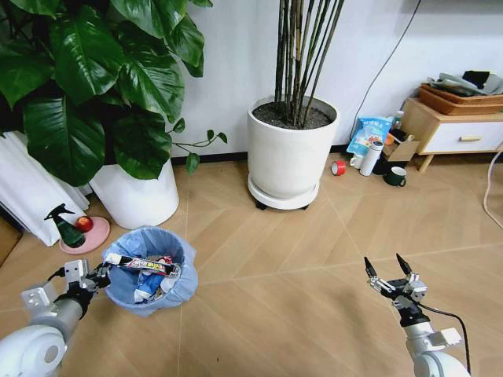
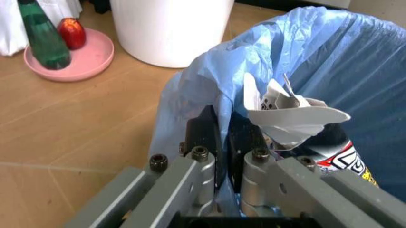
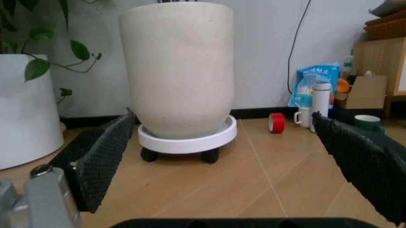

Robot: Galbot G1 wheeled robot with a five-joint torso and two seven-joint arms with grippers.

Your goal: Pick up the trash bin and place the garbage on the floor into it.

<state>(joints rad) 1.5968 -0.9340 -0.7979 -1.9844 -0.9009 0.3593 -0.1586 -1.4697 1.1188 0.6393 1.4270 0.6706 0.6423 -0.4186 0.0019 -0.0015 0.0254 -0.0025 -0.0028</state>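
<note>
Gripping the near rim of the trash bin (image 1: pixel 149 271), the left gripper (image 1: pixel 100 275) has its dark fingers (image 2: pixel 206 135) closed together on the crinkled light-blue plastic liner, one finger outside the rim and one inside, as the left wrist view shows. The bin is small and round and sits low on the herringbone wooden floor (image 1: pixel 314 259), just in front of the smooth white planter (image 1: pixel 134 192) with broad glossy leaves. Inside lie pieces of garbage (image 1: pixel 153 279): a long flat printed wrapper (image 1: pixel 145 265) stretched across the opening, crumpled white paper (image 2: pixel 288 114) and something red. Beside the bin stands a green spray bottle (image 1: pixel 67 228) on a shallow pink dish (image 1: pixel 85 236). The right gripper (image 1: pixel 388 275) hovers over bare floor well to the right, its two pointed, mesh-textured fingers (image 3: pixel 101 156) spread wide apart and holding nothing. Ahead of it is a tall cylindrical white pot (image 1: pixel 291 153) on a wheeled saucer, with a roll of red tape (image 1: pixel 338 167) nearby.
</note>
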